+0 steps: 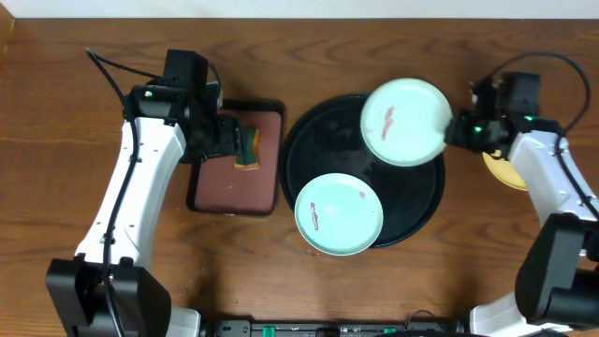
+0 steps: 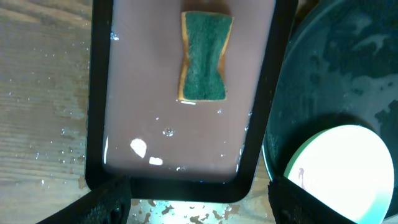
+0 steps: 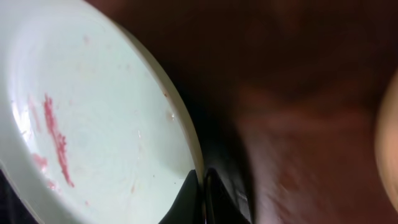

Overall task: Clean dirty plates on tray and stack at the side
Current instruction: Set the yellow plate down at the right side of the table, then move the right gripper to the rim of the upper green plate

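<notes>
A mint-blue plate (image 1: 405, 122) with a reddish smear is over the back right of the round black tray (image 1: 309, 159). My right gripper (image 1: 453, 128) is shut on its right rim (image 3: 186, 149), one finger on each face of the rim. A second mint-blue plate (image 1: 339, 213) with a small smear lies at the tray's front. A pale yellow plate (image 1: 501, 170) peeks out on the table beneath my right arm. My left gripper (image 2: 199, 208) is open above the maroon tray (image 2: 186, 124), with nothing between its fingers.
A green and yellow sponge (image 2: 204, 56) lies toward the far end of the black-rimmed maroon tray (image 1: 215, 183), left of the round tray. Water drops wet the wood (image 2: 205, 211) by that tray's near edge. Cables (image 1: 112, 70) run across the back left.
</notes>
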